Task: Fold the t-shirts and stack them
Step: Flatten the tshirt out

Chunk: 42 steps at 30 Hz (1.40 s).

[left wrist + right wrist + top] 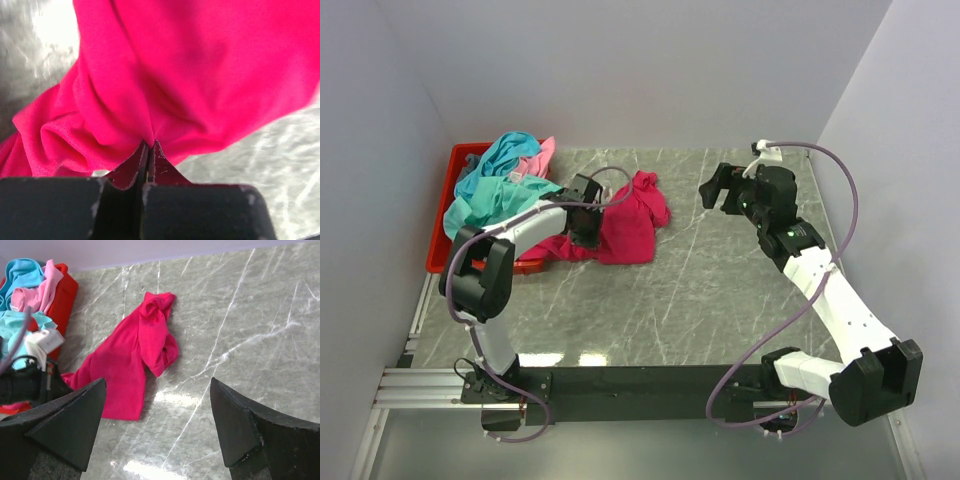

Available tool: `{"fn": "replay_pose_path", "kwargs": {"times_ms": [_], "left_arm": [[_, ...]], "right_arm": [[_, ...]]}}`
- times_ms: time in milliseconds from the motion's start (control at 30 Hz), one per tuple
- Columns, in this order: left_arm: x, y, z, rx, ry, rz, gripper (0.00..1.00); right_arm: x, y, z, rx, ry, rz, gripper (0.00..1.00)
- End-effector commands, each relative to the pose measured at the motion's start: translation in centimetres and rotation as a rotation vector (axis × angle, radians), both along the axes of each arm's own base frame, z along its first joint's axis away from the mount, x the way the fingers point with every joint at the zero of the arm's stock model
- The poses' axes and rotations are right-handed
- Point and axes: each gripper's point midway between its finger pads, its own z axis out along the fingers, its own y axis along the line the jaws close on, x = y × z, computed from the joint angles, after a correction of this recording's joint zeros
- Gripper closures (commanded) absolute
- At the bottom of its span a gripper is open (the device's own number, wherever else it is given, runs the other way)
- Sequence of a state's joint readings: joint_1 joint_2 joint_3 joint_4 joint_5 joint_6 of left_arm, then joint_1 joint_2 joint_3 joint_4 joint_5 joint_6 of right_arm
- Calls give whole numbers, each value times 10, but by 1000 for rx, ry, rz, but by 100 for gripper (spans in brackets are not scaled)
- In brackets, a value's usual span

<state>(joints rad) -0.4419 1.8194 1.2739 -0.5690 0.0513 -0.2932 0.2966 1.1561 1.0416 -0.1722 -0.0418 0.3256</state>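
Centre-left of the top view: my left gripper [587, 232] clamps a fold of the magenta-red t-shirt [625, 225], crumpled on the table [720, 300].
Right gripper [713, 190]: jaws apart, empty, upper right.
Done: nothing folded or stacked.
Left to do: teal t-shirt [505, 160] and pink t-shirt [540, 157] heaped in the red bin [460, 160].

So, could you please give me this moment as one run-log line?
left tool: shut on magenta shirt | right tool: open, empty, above table | teal shirt, pink shirt: heaped in bin
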Motion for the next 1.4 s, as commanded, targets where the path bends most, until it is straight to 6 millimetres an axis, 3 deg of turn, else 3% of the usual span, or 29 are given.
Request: {"fn": "replay_pose_path", "kwargs": {"times_ms": [0, 100, 133, 200, 233, 300, 400, 533, 633, 700, 767, 867, 900, 933, 1000, 1067, 1100, 1133, 1167, 1233, 1300, 1333, 1367], "left_arm": [[24, -26, 51, -120, -102, -24, 99], [36, -56, 96, -264, -142, -65, 100], [46, -68, 123, -324, -191, -83, 99], [50, -85, 154, -426, -220, -100, 100], [54, -98, 184, -503, -258, -138, 100], [58, -115, 222, -620, -298, -166, 100], [55, -143, 294, -851, -357, -257, 100], [39, -161, 382, -1096, -435, -369, 100], [30, -159, 415, -1181, -483, -384, 100], [34, -157, 409, -1153, -498, -361, 100], [35, -153, 372, -1066, -431, -314, 100], [29, -137, 299, -905, -321, -230, 100], [24, -126, 265, -834, -279, -176, 99], [11, -115, 233, -752, -186, -138, 94], [-11, -97, 189, -621, -99, -153, 86], [-38, -78, 160, -517, 10, -160, 79], [-48, -70, 146, -472, 32, -183, 68], [-52, -63, 144, -442, 21, -178, 61], [-52, -59, 141, -437, 14, -168, 46], [-50, -58, 136, -443, 6, -148, 34], [-26, -62, 138, -450, -42, -98, 8], [-15, -65, 139, -446, -60, -80, 1], [-1, -65, 139, -425, -90, -49, 1]], "right_arm": [[-4, -2, 15, 22, -52, -17, 10], [-5, -5, 17, 18, -55, -28, 10], [-5, -6, 19, 14, -63, -33, 10], [-5, -7, 24, 7, -70, -32, 10], [-5, -8, 26, -2, -76, -36, 10], [-3, -13, 29, -23, -80, -58, 10], [-1, -17, 34, -35, -88, -72, 10], [1, -18, 34, -37, -89, -81, 9], [1, -17, 33, -32, -84, -83, 9], [1, -18, 31, -31, -79, -83, 10], [0, -18, 25, -37, -63, -83, 9], [-1, -19, 16, -50, -37, -83, 10], [0, -18, 12, -55, -25, -80, 10], [-2, -18, 7, -63, -10, -79, 9], [-2, -21, -4, -72, 21, -88, 9], [-1, -21, -13, -78, 46, -92, 9], [1, -21, -21, -78, 68, -95, 9], [2, -19, -24, -70, 74, -94, 9], [5, -18, -28, -64, 85, -92, 9], [12, -12, -39, -42, 117, -77, 9], [21, -5, -48, -32, 147, -65, 9], [24, -4, -51, -27, 157, -66, 9], [27, -2, -53, -21, 163, -69, 9]]}}
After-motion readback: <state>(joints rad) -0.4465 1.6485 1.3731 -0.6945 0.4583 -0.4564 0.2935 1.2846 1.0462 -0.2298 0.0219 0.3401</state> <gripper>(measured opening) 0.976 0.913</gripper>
